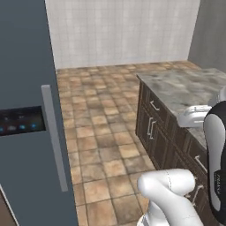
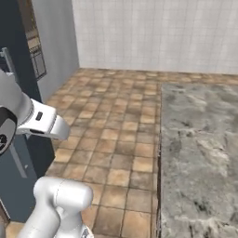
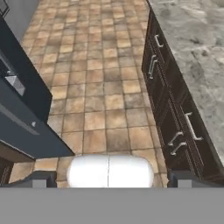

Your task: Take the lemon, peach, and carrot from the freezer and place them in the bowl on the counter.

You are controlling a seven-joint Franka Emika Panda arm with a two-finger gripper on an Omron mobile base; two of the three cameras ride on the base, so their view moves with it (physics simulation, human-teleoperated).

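Blue-grey and open, the freezer (image 1: 26, 110) stood at the left of the left base view, its long silver handle (image 1: 54, 137) running down the door beside a dark panel (image 1: 22, 120) with small blue lights. In the right base view the freezer (image 2: 18, 83) rose at the far left, behind the white arm (image 2: 42, 122). In the hand view its dark door (image 3: 24, 113) slanted across the left side.

Brown tiled floor (image 1: 101, 132) lay between the freezer and the tabletop (image 1: 190, 88), a grey mottled marble-look slab over dark wooden drawers (image 1: 152, 121) with silver pulls. The same slab (image 2: 200, 153) took up the right of the right base view, and in the hand view it (image 3: 197, 39) ran along the right edge above the drawers (image 3: 175, 100).

The fingers (image 3: 109, 178) stood wide apart, one dark tip (image 3: 37, 178) at the lower left and the other at the lower right of the hand view, with nothing between them. They pointed down at the floor, between freezer and tabletop and touching neither.

With the open door's outer face towards me, I could not tell where the lemon, peach and carrot lay.
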